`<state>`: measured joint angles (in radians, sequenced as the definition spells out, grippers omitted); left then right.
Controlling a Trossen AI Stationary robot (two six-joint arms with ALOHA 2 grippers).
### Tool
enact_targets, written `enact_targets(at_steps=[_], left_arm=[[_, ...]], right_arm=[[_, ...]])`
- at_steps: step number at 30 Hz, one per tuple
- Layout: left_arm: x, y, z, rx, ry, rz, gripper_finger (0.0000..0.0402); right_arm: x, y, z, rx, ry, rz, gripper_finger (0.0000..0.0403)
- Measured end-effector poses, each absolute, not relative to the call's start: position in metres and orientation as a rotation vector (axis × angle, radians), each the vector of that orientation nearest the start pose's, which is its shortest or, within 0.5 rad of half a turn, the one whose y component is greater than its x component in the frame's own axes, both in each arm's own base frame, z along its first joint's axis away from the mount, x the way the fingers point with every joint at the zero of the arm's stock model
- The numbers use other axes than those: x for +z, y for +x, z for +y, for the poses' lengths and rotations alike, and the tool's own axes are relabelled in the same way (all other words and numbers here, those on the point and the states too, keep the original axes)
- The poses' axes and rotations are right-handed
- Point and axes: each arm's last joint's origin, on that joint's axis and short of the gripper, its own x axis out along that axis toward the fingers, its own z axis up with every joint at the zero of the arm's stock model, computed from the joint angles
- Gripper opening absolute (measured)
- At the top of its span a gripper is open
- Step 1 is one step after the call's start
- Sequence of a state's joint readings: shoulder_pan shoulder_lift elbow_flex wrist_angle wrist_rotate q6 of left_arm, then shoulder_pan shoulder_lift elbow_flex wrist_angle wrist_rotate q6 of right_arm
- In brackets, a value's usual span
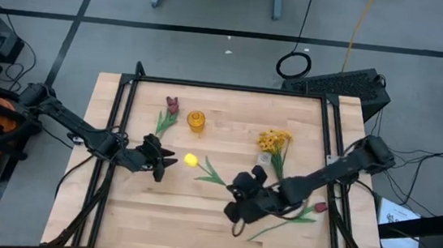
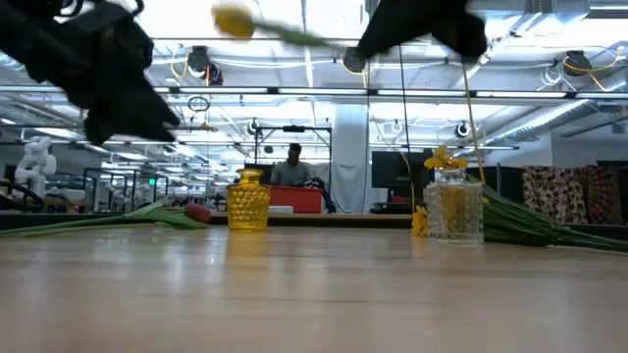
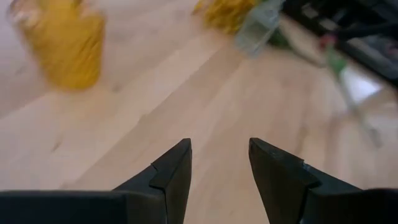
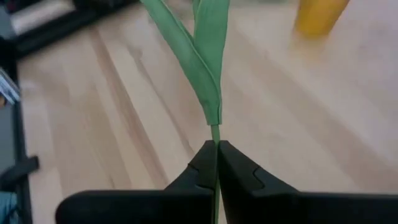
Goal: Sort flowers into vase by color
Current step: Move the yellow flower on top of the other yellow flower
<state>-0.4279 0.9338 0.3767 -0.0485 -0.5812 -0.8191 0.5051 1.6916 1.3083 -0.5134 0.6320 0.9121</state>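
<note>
My right gripper (image 4: 217, 144) is shut on the stem of the yellow tulip (image 1: 191, 160), which hangs in the air near the table's middle, as the low view shows (image 2: 234, 20). My left gripper (image 3: 219, 149) is open just left of the tulip's head (image 1: 167, 161), touching nothing. A dark-red tulip (image 1: 172, 103) lies on the table beside the yellow vase (image 1: 196, 121). Another dark-red tulip (image 1: 319, 207) lies under the right arm. Sprays of small yellow blossoms (image 1: 274, 140) are at the clear glass vase (image 2: 453, 211); whether they stand in it I cannot tell. My right gripper pinches the yellow tulip's thin green stem (image 4: 215, 132) just below its two long leaves (image 4: 205, 56), between the two shut fingers. The stem runs on forward from the fingertips. The tulip is lifted clear of the table, its head (image 2: 234, 20) pointing toward the table's left.
The yellow vase (image 2: 248, 204) stands left of centre toward the far edge, the glass vase right of it. Dark rails (image 1: 124, 115) run along the table's sides. Bare wood (image 1: 172, 217) lies toward the near edge. A person (image 2: 292, 167) sits in the room beyond.
</note>
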Motion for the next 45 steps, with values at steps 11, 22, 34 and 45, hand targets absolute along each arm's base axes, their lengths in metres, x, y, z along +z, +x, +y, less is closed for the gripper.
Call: enact_targets(at_steps=[11, 22, 34, 45], left_arm=[[0.195, 0.176, -0.063, 0.277, -0.435, 0.339, 0.0167], [0.195, 0.175, -0.065, 0.265, -0.435, 0.341, 0.0167], [0.195, 0.175, -0.065, 0.265, -0.437, 0.34, 0.0167], [0.195, 0.175, -0.065, 0.265, -0.438, 0.34, 0.0167]], right_arm=[[0.292, 0.244, 0.171, -0.646, 0.333, 0.482, 0.0], [0.251, 0.206, 0.152, -0.931, 0.397, 0.503, 0.0], [0.17, 0.171, 0.114, -1.184, 0.507, 0.466, 0.0], [0.136, 0.164, 0.104, -1.154, 0.594, 0.408, 0.0003]])
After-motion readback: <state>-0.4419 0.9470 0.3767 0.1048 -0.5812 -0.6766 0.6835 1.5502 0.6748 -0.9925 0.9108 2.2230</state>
